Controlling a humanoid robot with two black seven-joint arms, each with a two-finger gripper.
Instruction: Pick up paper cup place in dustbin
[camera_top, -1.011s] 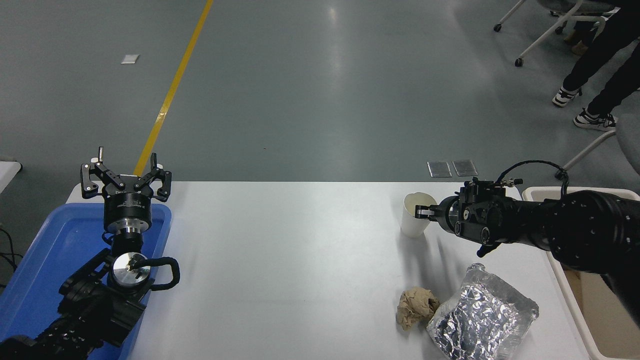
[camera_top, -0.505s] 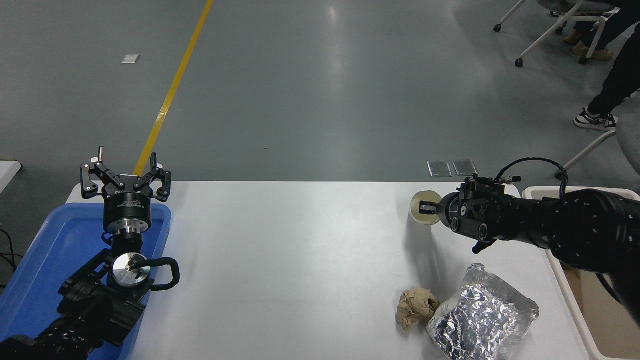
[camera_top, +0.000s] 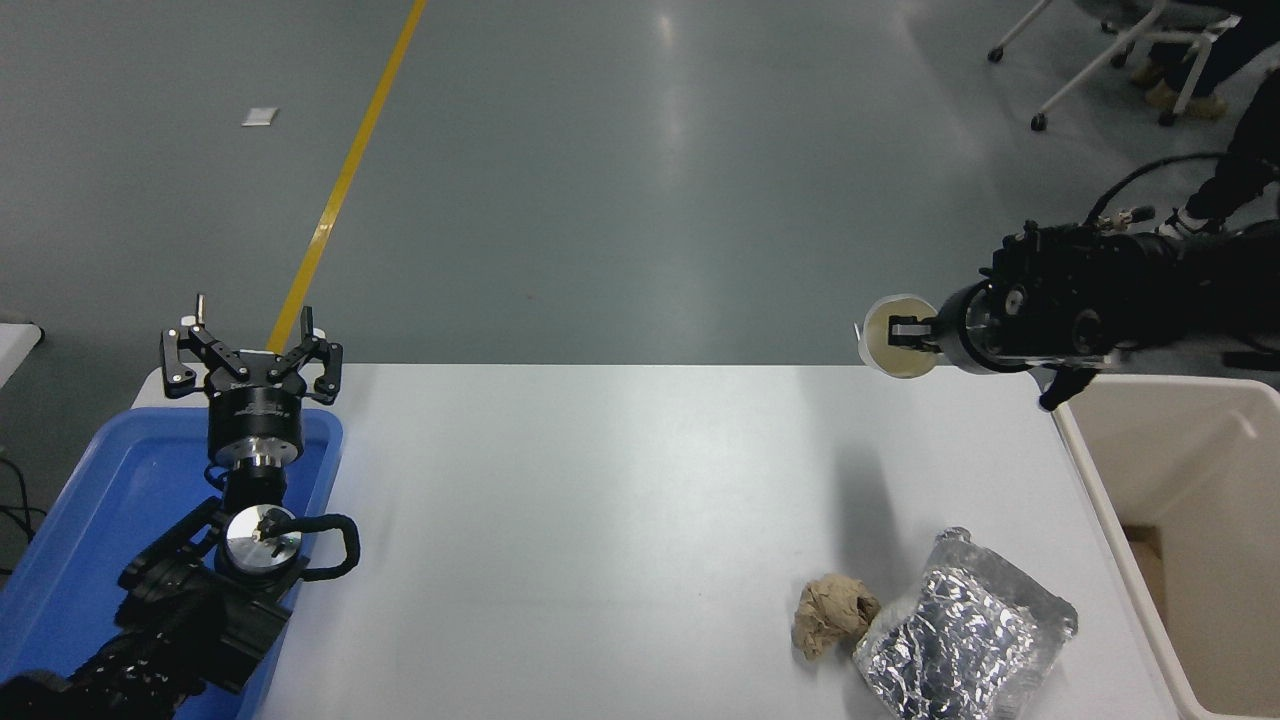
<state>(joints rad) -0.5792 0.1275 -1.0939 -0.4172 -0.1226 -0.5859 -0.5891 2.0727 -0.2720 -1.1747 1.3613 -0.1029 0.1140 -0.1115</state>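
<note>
My right gripper (camera_top: 908, 332) is shut on the rim of the white paper cup (camera_top: 893, 343) and holds it high above the table's far right edge, tipped so its cream inside faces the camera. The beige dustbin (camera_top: 1105, 505) stands off the table's right side, below and to the right of the cup. My left gripper (camera_top: 252, 350) is open and empty, parked at the lower left over the blue tray (camera_top: 90, 520).
A crumpled brown paper ball (camera_top: 830, 615) and a crinkled silver foil bag (camera_top: 960, 630) lie on the white table (camera_top: 600, 520) at the front right. A person's legs and wheeled chairs are on the floor at the top right.
My right gripper has lifted the cup off the table, tipped it and carried it up and to the right, towards the dustbin. The left arm has not moved.
</note>
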